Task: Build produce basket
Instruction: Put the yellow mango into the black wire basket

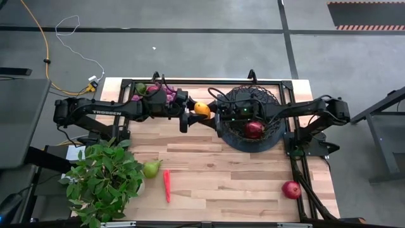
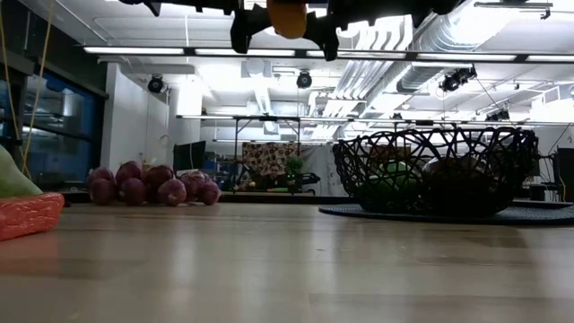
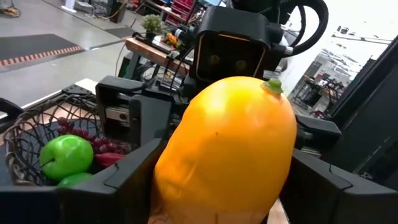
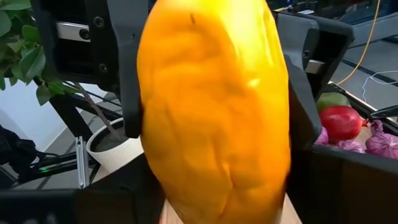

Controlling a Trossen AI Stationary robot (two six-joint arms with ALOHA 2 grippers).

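Note:
An elongated orange fruit [image 1: 202, 109] with a green stem nub hangs high over the table, just left of the black wire basket [image 1: 273, 101]. My left gripper [image 1: 192, 113] reaches it from the left and my right gripper [image 1: 214, 111] from the right, both shut on it. The basket holds a red apple [image 1: 254, 129], a green fruit [image 3: 65, 155] and grapes [image 3: 107, 147]. On the table lie a bunch of red onions, a pear [image 1: 151, 168], a red chilli [image 1: 167, 185] and another apple [image 1: 291, 189]. My left gripper pinches the orange fruit's left part between its two fingers [image 3: 121, 180], which lie on its near and far sides. The fingers come level from the table's left. The fruit is lifted clear of the table, held roughly upright between the arms. My right gripper has the fruit's right part [image 4: 186, 186] between its two fingers [image 4: 323, 180], on the near and far sides. It comes about level from the table's right, facing the left gripper. The fruit fills the wrist view, so the exact contact places are hidden.
A leafy potted plant [image 1: 104, 180] stands at the near left corner. A green fruit [image 1: 140, 88] lies by the red onions at the far left. Bare wood shows in the middle and near the front edge, between chilli and apple.

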